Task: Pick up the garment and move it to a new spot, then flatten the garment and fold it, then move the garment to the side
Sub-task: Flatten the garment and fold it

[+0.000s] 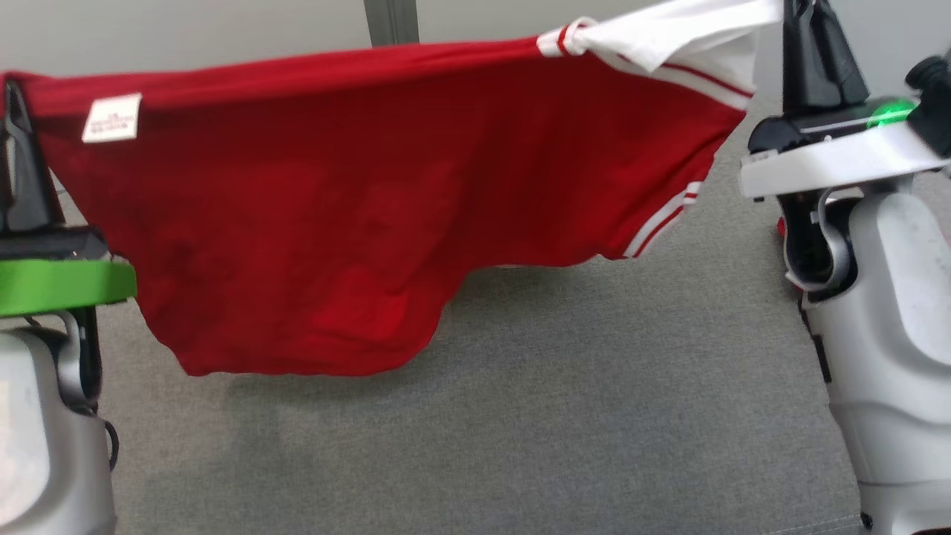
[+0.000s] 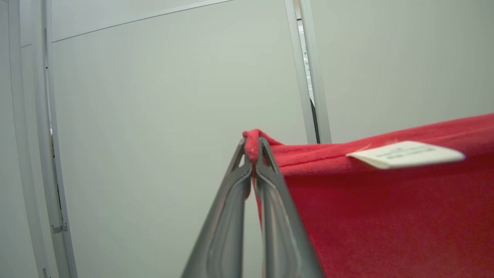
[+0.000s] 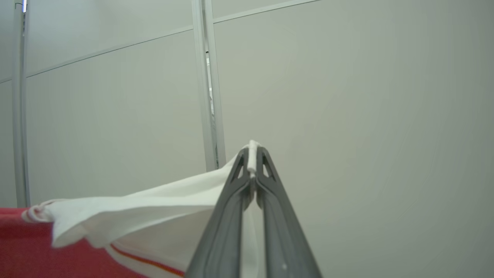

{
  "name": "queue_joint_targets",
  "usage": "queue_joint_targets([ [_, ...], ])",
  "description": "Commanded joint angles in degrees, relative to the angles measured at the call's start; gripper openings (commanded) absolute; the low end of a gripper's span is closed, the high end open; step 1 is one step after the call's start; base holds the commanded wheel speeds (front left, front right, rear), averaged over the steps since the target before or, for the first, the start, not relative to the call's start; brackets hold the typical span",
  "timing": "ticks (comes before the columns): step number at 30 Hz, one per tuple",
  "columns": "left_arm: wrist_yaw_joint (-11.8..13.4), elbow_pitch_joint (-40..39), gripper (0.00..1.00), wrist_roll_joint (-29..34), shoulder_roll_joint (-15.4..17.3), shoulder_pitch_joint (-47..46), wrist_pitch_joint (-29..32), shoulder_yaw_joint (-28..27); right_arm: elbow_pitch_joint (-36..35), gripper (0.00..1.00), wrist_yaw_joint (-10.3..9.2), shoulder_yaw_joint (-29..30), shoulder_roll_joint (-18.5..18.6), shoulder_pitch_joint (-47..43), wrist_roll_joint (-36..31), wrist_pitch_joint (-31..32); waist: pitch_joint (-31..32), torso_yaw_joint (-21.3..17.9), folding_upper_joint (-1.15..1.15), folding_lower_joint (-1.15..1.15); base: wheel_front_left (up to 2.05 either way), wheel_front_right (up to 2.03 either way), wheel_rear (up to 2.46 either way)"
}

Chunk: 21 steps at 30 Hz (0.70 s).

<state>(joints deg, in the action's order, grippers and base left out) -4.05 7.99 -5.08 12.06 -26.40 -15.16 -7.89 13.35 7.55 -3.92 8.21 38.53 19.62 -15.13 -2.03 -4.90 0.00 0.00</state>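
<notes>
The garment is a red shirt with white trim and a small white label. It hangs stretched in the air between my two grippers, above the grey table. My left gripper is shut on its red edge at the far left; the left wrist view shows the red cloth pinched at the tips of the gripper. My right gripper is shut on the white part at the upper right. In the right wrist view the gripper clamps the white fabric.
Pale wall panels with a grey vertical post stand behind the table. My two pale forearms flank the work area at the left and right edges. The garment's lower hem hangs just above the grey surface at the left.
</notes>
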Motion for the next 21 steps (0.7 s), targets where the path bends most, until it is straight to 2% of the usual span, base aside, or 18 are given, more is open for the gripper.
queue_joint_targets([
  [1,-0.17,-0.19,0.0,0.3,1.24,-2.35,0.05,-0.51,-0.12,0.0,-0.12,-0.01,1.36,2.21,-0.37,0.0,-0.66,-1.01,0.0,0.0,0.0,0.0,0.0],
  [7,-0.48,3.54,0.0,1.19,3.87,-10.79,1.58,0.59,4.22,0.0,-0.12,-0.99,3.47,11.6,-1.64,0.01,-6.33,-0.84,0.0,0.0,0.0,0.0,0.0],
  [14,-0.49,13.51,0.0,1.99,3.61,-22.44,4.48,3.77,14.54,0.0,-0.12,-0.63,3.26,24.22,-5.62,0.02,-17.13,0.23,0.0,0.0,0.0,0.0,0.0],
  [18,0.41,19.15,0.0,2.85,3.48,-32.75,2.91,5.01,18.58,0.0,-0.13,2.85,3.44,34.2,-9.14,0.02,-23.21,0.99,0.0,0.0,0.0,0.0,0.0],
  [21,1.57,21.64,0.0,3.64,3.75,-39.85,1.04,5.37,18.16,0.0,-0.14,6.19,3.62,40.51,-12.57,0.01,-25.71,1.48,0.0,0.0,0.0,0.0,0.0],
])
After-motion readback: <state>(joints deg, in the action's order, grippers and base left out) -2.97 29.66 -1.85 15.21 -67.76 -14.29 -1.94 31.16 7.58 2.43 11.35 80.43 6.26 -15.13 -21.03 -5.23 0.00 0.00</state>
